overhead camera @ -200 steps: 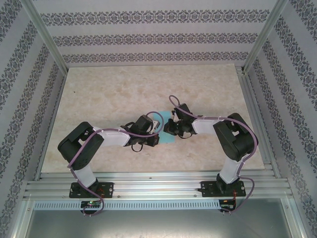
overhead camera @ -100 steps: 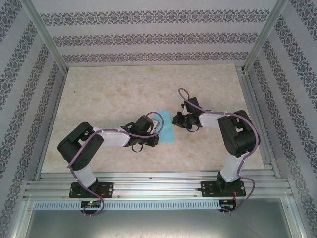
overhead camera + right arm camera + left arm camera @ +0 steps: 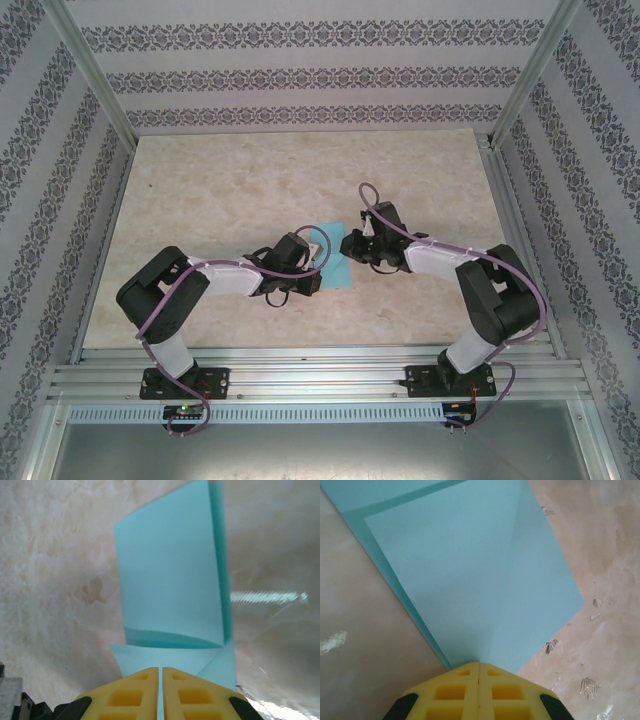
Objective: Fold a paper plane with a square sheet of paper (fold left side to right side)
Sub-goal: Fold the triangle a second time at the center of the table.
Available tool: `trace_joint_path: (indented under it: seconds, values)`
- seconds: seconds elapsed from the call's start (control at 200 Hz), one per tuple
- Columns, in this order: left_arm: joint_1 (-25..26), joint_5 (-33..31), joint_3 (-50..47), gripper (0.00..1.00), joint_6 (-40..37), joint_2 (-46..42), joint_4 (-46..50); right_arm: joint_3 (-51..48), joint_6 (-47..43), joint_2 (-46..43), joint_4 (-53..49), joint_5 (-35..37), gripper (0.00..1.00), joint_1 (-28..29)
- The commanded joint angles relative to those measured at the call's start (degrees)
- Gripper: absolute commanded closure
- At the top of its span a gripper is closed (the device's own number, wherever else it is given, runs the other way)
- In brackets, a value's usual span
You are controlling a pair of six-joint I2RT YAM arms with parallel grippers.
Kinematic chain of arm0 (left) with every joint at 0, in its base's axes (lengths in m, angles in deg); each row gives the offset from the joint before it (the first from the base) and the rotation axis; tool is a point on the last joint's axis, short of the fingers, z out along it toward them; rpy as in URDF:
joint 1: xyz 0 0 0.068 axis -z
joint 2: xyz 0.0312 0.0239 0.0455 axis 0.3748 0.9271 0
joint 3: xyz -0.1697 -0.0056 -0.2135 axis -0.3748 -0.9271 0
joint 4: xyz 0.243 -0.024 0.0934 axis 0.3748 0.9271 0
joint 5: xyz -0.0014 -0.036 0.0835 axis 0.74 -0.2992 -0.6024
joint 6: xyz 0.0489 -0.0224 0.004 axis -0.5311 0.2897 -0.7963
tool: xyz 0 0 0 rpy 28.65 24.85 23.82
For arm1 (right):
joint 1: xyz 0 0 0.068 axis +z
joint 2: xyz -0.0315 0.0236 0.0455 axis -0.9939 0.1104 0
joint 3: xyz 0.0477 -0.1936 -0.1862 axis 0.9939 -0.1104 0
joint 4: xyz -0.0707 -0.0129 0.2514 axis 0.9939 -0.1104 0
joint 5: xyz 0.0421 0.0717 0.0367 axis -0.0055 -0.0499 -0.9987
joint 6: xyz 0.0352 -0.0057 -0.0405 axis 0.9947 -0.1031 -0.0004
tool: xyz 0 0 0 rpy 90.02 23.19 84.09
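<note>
The square sheet of paper (image 3: 338, 272), light blue and folded into a narrower creased shape, lies on the marble table between the two arms. My left gripper (image 3: 320, 268) is shut, its yellow fingertips pressed together on the near corner of the paper (image 3: 470, 570); a crease runs away from the left gripper (image 3: 479, 664). My right gripper (image 3: 346, 247) is over the sheet's far right edge, shut but for a hairline slit. In the right wrist view the paper (image 3: 170, 580) passes under the right gripper (image 3: 160, 669), and one flap stands slightly raised with a shadow beneath.
The beige marble tabletop (image 3: 220, 190) stretches wide to the back and left. Aluminium rails (image 3: 320, 378) border the near edge, another rail (image 3: 515, 230) the right side. Patterned walls enclose the table on three sides.
The right gripper lifted off the paper's middle, drew back up and right, then eased left again to its far edge; its elbow swung right. The left arm stayed put.
</note>
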Motion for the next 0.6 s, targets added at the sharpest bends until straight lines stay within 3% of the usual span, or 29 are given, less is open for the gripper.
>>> trace_joint_path:
  seconds: [0.0,0.25,0.594]
  values:
    - [0.70,-4.54,-3.43,0.97,-0.84,3.45,13.51,0.08,3.87,3.23,4.84,-1.89,0.89,1.45]
    - [0.88,-4.57,-3.35,0.97,-0.76,3.43,13.64,0.87,3.81,7.93,5.07,-1.99,0.89,2.55]
    - [0.90,-3.12,-5.24,0.97,-1.03,1.25,14.16,2.69,0.81,11.75,-6.60,5.65,0.89,1.72]
